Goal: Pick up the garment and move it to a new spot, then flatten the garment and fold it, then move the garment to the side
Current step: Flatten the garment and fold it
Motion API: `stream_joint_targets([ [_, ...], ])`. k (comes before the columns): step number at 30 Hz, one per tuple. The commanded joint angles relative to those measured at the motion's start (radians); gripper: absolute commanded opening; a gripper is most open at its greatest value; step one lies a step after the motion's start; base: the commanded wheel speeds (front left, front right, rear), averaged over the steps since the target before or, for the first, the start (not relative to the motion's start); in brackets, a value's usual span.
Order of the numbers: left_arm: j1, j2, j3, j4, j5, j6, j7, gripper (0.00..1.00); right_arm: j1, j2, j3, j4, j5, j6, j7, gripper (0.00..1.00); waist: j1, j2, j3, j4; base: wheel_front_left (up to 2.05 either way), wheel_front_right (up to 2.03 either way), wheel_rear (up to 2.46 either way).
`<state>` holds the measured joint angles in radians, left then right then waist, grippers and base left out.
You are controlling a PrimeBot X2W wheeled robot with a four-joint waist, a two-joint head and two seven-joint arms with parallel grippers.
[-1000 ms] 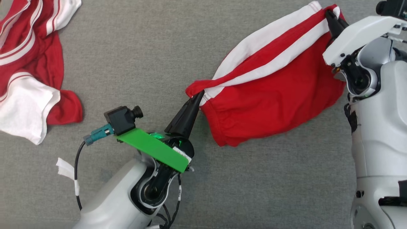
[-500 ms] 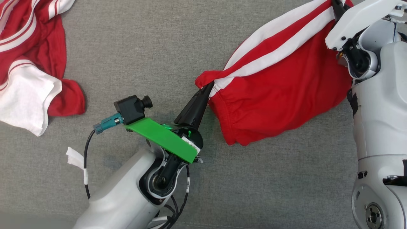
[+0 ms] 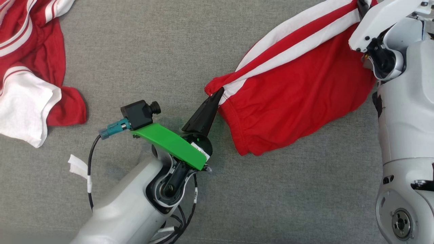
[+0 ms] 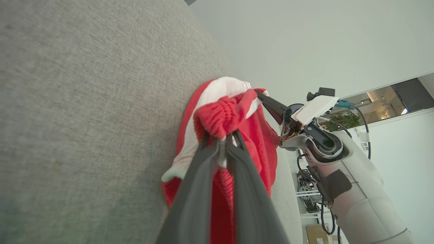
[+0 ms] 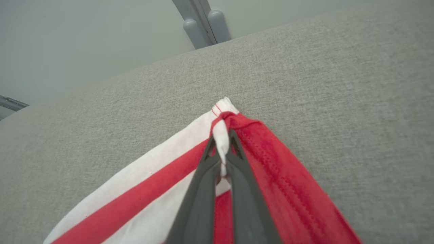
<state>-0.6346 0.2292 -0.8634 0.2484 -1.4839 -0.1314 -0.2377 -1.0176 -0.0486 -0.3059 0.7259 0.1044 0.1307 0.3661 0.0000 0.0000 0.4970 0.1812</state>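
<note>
My left pincer (image 3: 219,93) is clamped on a bunched red corner of the garment (image 3: 298,91), at the lower end of its white stripes. My right pincer (image 3: 362,6) grips the opposite corner, with a fold of white stripe caught between its fingers. The garment spans between them over the grey fabric surface (image 3: 152,51). A second red-and-white garment (image 3: 30,67) lies crumpled well apart, far to my left.

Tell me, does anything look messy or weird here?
Yes. A second red-and-white striped garment lies crumpled at the left edge of the grey fabric surface. The red garment with white stripes is stretched between the left gripper and right gripper.
</note>
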Motion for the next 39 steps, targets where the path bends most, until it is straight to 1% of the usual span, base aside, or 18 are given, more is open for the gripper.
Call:
stream_joint_targets([
  [1,-0.015,0.001,0.002,0.022,-0.011,0.001,0.002,0.28,-0.024,-0.003,0.011,0.009,-0.004,0.000,-0.015,0.30,0.0000,0.0000,-0.001,0.004,0.00,0.00,0.00],
  [2,-0.018,-0.002,0.001,0.035,-0.012,0.001,0.003,0.50,-0.029,-0.003,0.020,0.021,0.011,0.000,-0.023,1.00,0.0000,0.0000,-0.003,0.006,0.00,0.00,0.00],
  [3,-0.021,-0.003,0.000,0.045,-0.012,0.001,0.002,1.00,-0.032,-0.003,0.024,0.030,0.024,0.000,-0.035,1.00,0.0000,0.0000,-0.004,0.008,0.00,0.00,0.00],
  [6,-0.022,-0.010,0.001,0.080,-0.014,0.002,-0.003,1.00,-0.044,-0.004,0.054,0.057,0.073,0.000,-0.074,1.00,0.0000,0.0000,-0.011,0.013,0.00,0.00,0.00],
  [9,-0.014,-0.009,0.009,0.111,0.004,0.002,-0.011,1.00,-0.044,-0.004,0.066,0.073,0.086,0.000,-0.110,1.00,0.0000,0.0000,-0.018,0.014,0.00,0.00,0.00],
  [12,0.000,-0.002,0.028,0.133,0.044,0.002,-0.020,1.00,-0.031,-0.004,0.065,0.066,0.046,0.000,-0.141,1.00,0.0000,0.0000,-0.026,0.012,0.00,0.00,0.00],
  [14,0.010,0.004,0.049,0.144,0.091,0.002,-0.027,1.00,-0.019,-0.008,0.086,0.051,0.001,0.000,-0.149,1.00,0.0000,0.0000,-0.030,0.008,0.00,0.00,0.00],
  [16,0.024,0.006,0.105,0.143,0.170,0.004,-0.027,1.00,-0.003,-0.028,0.105,0.035,-0.042,0.000,-0.138,1.00,0.0000,0.0000,-0.033,0.007,0.00,0.00,0.00],
  [20,0.102,-0.025,0.244,0.085,0.383,0.010,-0.026,1.00,0.032,-0.071,0.168,0.000,-0.133,0.000,-0.097,1.00,0.0000,0.0000,-0.043,0.005,0.00,0.00,0.00],
  [23,0.173,-0.057,0.346,0.012,0.551,0.010,-0.026,1.00,0.059,-0.110,0.204,-0.017,-0.188,-0.001,-0.053,1.00,0.0000,0.0000,-0.046,0.009,0.00,0.00,0.00],
  [27,0.259,-0.110,0.440,-0.068,0.716,0.004,-0.026,1.00,0.086,-0.138,0.224,-0.016,-0.227,-0.001,-0.003,1.00,0.0000,0.0000,-0.042,0.023,0.00,0.00,0.00],
  [29,0.288,-0.129,0.472,-0.097,0.787,0.001,-0.026,1.00,0.096,-0.154,0.230,-0.007,-0.247,-0.001,0.019,1.00,0.0000,0.0000,-0.039,0.030,0.00,0.00,0.00],
  [33,0.330,-0.155,0.513,-0.148,0.897,0.000,-0.027,1.00,0.115,-0.163,0.213,0.022,-0.261,-0.001,0.076,1.00,0.0000,0.0000,-0.038,0.045,0.00,0.00,0.00],
  [36,0.358,-0.164,0.525,-0.179,0.953,0.000,-0.027,1.00,0.137,-0.170,0.188,0.051,-0.243,-0.001,0.125,1.00,0.0000,0.0000,-0.045,0.053,0.00,0.00,0.00],
  [39,0.384,-0.169,0.530,-0.190,0.984,0.000,-0.027,1.00,0.175,-0.152,0.174,0.088,-0.183,0.000,0.184,1.00,0.0000,0.0000,-0.056,0.055,0.00,0.00,0.00],
])
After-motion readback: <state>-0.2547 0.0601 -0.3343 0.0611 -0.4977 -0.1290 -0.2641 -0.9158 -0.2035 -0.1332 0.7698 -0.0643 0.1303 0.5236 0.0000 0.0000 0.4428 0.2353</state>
